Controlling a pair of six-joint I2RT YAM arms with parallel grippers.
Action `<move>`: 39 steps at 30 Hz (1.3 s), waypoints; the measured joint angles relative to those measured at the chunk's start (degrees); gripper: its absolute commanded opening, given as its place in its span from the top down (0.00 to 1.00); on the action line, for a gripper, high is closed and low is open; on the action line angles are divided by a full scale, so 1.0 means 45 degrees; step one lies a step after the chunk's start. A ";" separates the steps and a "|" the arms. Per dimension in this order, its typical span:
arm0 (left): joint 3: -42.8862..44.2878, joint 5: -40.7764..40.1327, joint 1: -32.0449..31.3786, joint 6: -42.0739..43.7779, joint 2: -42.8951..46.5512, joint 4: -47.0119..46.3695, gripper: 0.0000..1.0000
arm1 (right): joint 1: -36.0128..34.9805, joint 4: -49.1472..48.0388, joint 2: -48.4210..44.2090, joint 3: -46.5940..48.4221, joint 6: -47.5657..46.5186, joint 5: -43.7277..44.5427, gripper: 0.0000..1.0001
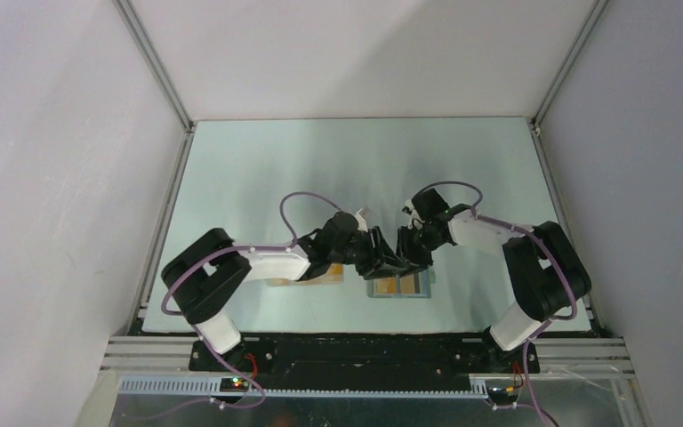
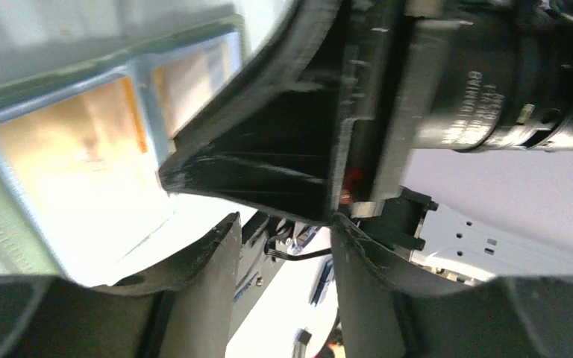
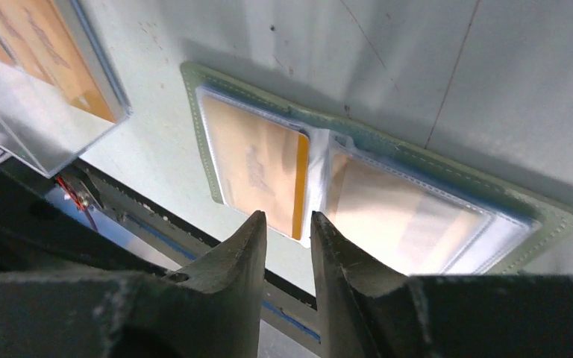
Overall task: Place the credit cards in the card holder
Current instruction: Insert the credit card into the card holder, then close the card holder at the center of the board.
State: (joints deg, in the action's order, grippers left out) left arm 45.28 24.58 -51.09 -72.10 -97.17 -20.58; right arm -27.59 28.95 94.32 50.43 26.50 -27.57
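Observation:
The card holder [image 3: 388, 153] lies open and flat on the table, grey-green rim out, light blue inside. An orange-tan credit card [image 3: 257, 164] sits in its left clear pocket and another [image 3: 406, 212] in its right pocket. In the top view the card holder [image 1: 400, 286] is near the front edge. My right gripper [image 3: 287, 220] hovers over its far edge, jaws a little apart and empty. My left gripper [image 2: 283, 224] is open and empty, close against the right gripper's black body [image 2: 306, 149]. The left wrist view also shows the card holder [image 2: 0, 216] with a card [image 2: 67, 149].
A clear plastic box [image 3: 33, 67] with more orange cards stands left of the card holder, partly under my left arm in the top view [image 1: 320, 274]. The table's front edge and black rail [image 1: 365, 342] run just below. Both grippers [image 1: 396, 251] nearly touch.

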 measured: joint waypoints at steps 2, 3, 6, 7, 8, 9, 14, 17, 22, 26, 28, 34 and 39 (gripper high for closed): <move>-0.0510 -0.0141 0.0228 0.0029 0.0418 -0.0092 0.46 | 0.0039 0.0146 -0.0413 0.0000 -0.0068 0.0170 0.66; -0.0675 -0.0209 0.0316 0.0112 0.0690 -0.0063 0.45 | 0.0053 0.0160 -0.0588 0.0010 -0.0160 0.0291 0.65; -0.1117 -0.1035 0.0816 0.0680 0.1637 0.1146 0.44 | 0.0340 0.0714 -0.1205 0.0015 -0.0418 0.0423 0.66; -0.1171 -0.1277 0.0976 0.0860 0.1787 0.1613 0.44 | 0.0457 0.0874 -0.1404 0.0015 -0.0520 0.0505 0.66; -0.1190 -0.1506 0.1127 0.1035 0.1846 0.2069 0.44 | 0.0578 0.1020 -0.1549 0.0015 -0.0622 0.0573 0.67; -0.1205 -0.1749 0.1277 0.1171 0.1855 0.2555 0.44 | 0.0758 0.1171 -0.1710 0.0015 -0.0729 0.0661 0.68; -0.1044 -0.2064 0.1443 0.1598 0.1787 0.3468 0.42 | 0.1695 0.1520 -0.1817 -0.0199 -0.1049 0.1044 0.73; -0.0753 -0.2001 0.1433 0.1710 0.1433 0.3497 0.41 | 0.2157 0.1681 -0.1695 -0.0520 -0.1127 0.1345 0.80; -0.0087 -0.1700 0.1404 0.1739 0.0452 0.3245 0.41 | 0.2278 0.1826 -0.0991 -0.0860 -0.1127 0.1734 0.89; 0.0296 -0.1977 0.1355 0.1846 -0.0204 0.3891 0.39 | 0.2370 0.1967 -0.0801 -0.0772 -0.0933 0.1724 0.92; 0.0325 -0.1948 0.1370 0.1681 -0.0379 0.4498 0.39 | 0.2375 0.1996 -0.0767 -0.0748 -0.0874 0.1739 0.92; 0.1161 -0.3055 0.1268 0.2098 -0.0214 0.6518 0.37 | 0.2375 0.2035 -0.0743 -0.0724 -0.0699 0.1758 0.93; 0.1773 -0.3007 0.1171 0.2375 -0.0510 0.7431 0.37 | 0.2375 0.2035 -0.0743 -0.0724 -0.0665 0.1744 0.93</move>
State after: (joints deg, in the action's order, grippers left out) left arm 53.25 11.05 -45.82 -61.41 -99.46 12.86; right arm -16.91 38.11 90.98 47.18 23.51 -19.73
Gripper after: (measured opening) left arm 0.627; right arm 0.073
